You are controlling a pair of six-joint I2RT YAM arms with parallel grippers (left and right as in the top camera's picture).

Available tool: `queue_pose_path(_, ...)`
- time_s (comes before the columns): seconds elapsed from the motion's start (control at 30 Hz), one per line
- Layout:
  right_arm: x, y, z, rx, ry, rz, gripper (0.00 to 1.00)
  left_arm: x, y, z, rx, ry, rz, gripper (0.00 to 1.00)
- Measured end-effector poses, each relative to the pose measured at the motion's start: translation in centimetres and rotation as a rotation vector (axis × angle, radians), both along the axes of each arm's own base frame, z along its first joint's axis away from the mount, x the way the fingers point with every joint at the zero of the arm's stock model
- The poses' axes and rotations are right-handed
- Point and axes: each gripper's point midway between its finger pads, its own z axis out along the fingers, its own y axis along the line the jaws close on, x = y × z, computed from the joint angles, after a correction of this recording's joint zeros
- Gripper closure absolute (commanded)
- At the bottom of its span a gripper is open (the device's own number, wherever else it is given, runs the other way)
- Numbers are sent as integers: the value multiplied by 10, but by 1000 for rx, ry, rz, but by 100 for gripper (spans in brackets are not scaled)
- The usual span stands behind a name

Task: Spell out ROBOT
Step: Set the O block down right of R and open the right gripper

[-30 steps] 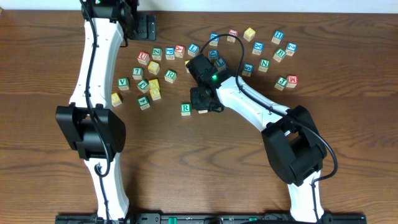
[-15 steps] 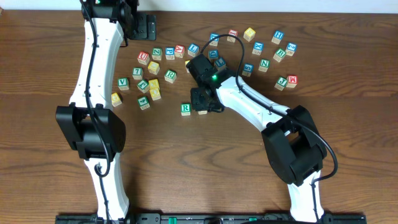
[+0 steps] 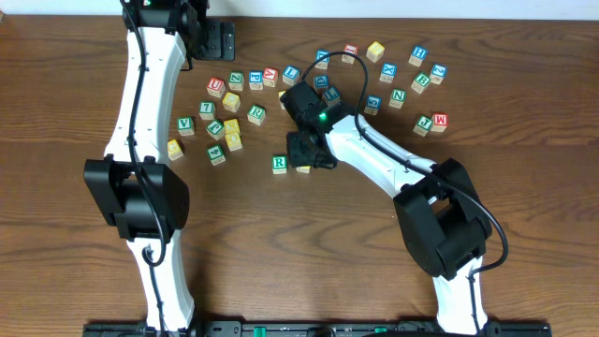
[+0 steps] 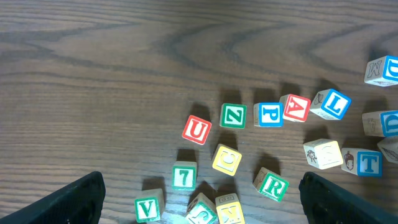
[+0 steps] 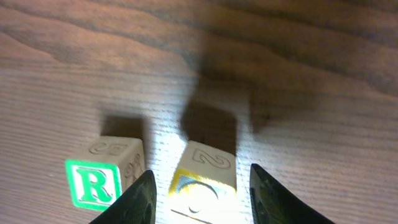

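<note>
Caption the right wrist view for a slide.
Right arm's open fingers straddle a yellow block beside the green R block on the wooden table.

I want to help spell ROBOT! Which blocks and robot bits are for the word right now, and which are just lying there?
For the word: green R block, set apart; yellow block beside it, between the fingers of the right end effector; blue T block, needed later.
Just lying about: red U block; green Z block; blue P block; red A block.
</note>
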Motion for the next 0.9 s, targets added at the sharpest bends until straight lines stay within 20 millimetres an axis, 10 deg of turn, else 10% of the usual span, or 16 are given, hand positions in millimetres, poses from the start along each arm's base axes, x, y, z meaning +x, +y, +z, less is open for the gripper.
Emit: queue_pose_path(0.9, 12, 11, 5, 34, -63, 69, 57, 0, 0, 0, 0, 0, 0, 2)
